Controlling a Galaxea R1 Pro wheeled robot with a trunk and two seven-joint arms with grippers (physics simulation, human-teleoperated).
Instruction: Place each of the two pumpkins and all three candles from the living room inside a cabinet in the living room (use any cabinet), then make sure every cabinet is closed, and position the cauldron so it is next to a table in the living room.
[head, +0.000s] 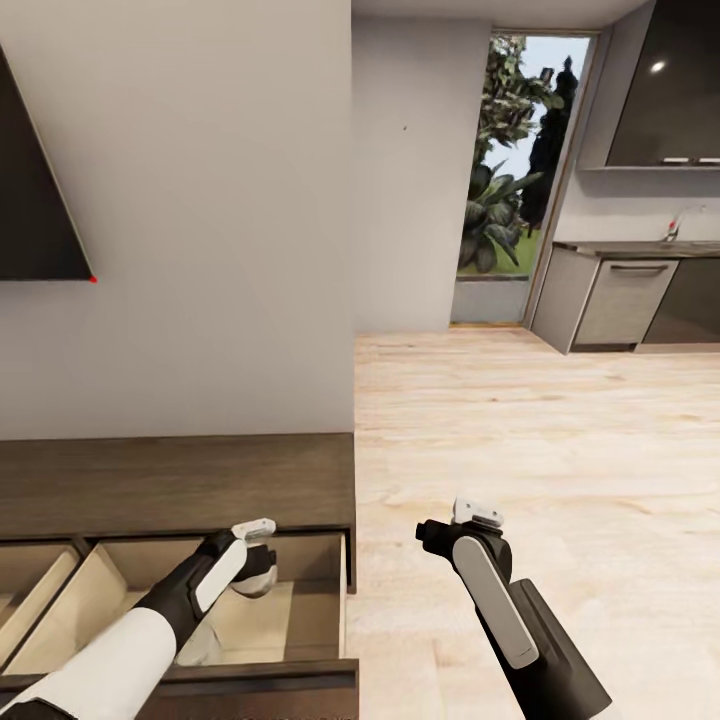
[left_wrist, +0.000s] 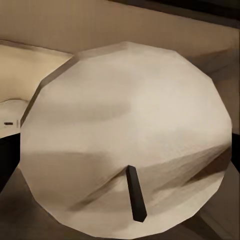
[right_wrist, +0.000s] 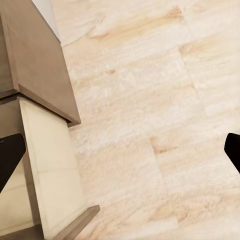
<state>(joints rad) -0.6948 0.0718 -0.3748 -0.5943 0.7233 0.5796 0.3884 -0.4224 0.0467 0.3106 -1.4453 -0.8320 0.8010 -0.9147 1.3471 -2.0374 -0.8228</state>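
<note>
Head view: I have the left arm reaching down into the open drawer (head: 300, 610) of the cabinet (head: 180, 480), a long, low dark-brown unit against the white wall (head: 200, 250). The left claw (head: 255, 570) sits inside that drawer's pale interior, near the cabinet's right end. In my left wrist view a candle (left_wrist: 125, 135) (pale beige, faceted, with a short dark wick) sits right in front of the camera with the drawer's light walls behind it; whether the claw is clenched on it or released I cannot tell, since the dark fingers show only at the left and right edges.

The right claw (head: 455, 530) hangs over the wooden floor (head: 550, 450), just beside the cabinet's right end. In the right wrist view its dark fingertips (right_wrist: 10, 155) stand wide apart, released and empty, above the floor and the cabinet's corner (right_wrist: 35, 65).

Beyond the cabinet, a doorway (head: 510, 170) opens onto greenery, with grey kitchen cupboards (head: 620, 300) to its right.
</note>
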